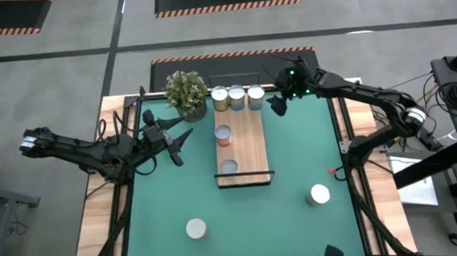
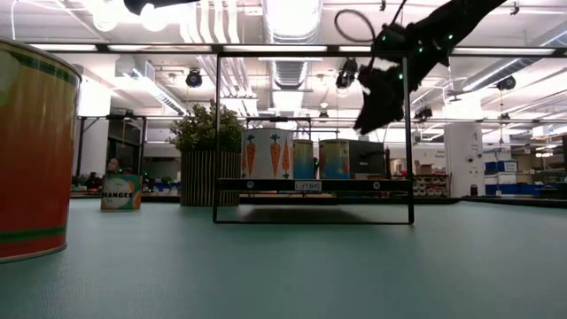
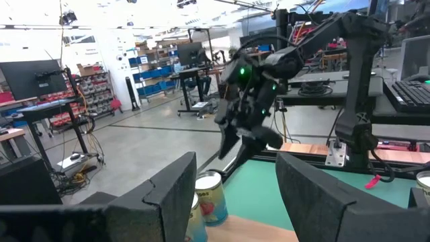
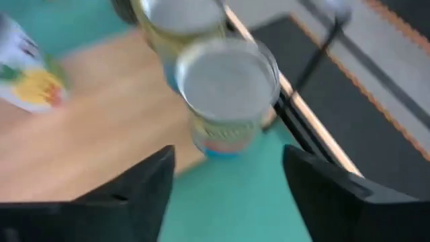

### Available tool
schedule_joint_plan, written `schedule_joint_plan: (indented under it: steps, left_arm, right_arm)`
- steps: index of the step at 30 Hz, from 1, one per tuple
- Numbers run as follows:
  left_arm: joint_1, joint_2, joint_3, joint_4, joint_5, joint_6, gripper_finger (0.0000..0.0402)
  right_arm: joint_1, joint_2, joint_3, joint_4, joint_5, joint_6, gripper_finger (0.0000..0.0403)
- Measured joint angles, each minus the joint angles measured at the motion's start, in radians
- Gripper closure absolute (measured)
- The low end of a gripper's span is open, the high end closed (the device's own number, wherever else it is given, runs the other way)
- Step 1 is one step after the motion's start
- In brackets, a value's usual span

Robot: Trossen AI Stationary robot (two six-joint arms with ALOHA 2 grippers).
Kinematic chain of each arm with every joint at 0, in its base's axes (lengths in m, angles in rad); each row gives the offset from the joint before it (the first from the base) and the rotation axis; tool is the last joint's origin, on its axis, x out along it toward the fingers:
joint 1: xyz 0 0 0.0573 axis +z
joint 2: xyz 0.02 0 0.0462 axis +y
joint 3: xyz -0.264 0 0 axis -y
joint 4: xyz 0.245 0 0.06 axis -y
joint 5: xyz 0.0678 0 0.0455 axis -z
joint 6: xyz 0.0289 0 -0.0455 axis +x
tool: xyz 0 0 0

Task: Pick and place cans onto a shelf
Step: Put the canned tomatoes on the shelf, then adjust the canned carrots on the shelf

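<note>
I see the long light-brown wooden shelf (image 1: 242, 147) with its thin black wire frame lying on the green mat (image 1: 297, 180), and three metal cans with silvery round tops (image 1: 237, 97) standing in a row at its far end, beside the potted green plant (image 1: 187, 94). My right gripper (image 1: 278, 104) hangs just beside the outermost can of that row (image 1: 255, 96), fingers spread and holding nothing; in the right wrist view this can (image 4: 228, 94) stands between and beyond the two dark fingers (image 4: 134, 185), touched by neither. Two further cans rest on the shelf board, one near the middle (image 1: 223, 134) and one near the front frame (image 1: 229, 167). Two cans stand loose on the mat, one front centre (image 1: 196, 228) and one front right (image 1: 319, 194). My left gripper (image 1: 183, 143) waits above the mat's left side, well apart from every can, jaws parted and empty.
</note>
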Motion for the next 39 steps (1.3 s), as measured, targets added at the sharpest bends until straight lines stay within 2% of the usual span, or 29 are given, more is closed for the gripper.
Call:
schedule_joint_plan:
  steps: [4,9,13,31,39]
  left_arm:
    - [0.0,0.0,0.0,0.004,0.0,0.0,0.0214]
    - [0.0,0.0,0.0,0.005,0.0,0.0,0.0214]
    - [0.0,0.0,0.0,0.006,0.0,0.0,0.0214]
    - [0.0,0.0,0.0,0.007,0.0,0.0,0.0214]
    - [0.0,0.0,0.0,0.007,0.0,0.0,0.0214]
  right_arm:
    - [0.0,0.069,0.0,-0.022,0.073,0.005,0.0218]
    - [0.0,0.161,0.0,0.004,0.076,0.002,0.0322]
    - [0.0,0.197,0.0,0.025,0.079,-0.009,0.0384]
    - [0.0,0.198,0.035,0.134,0.081,-0.002,0.039]
    - [0.0,0.194,0.052,0.082,0.096,-0.002,0.039]
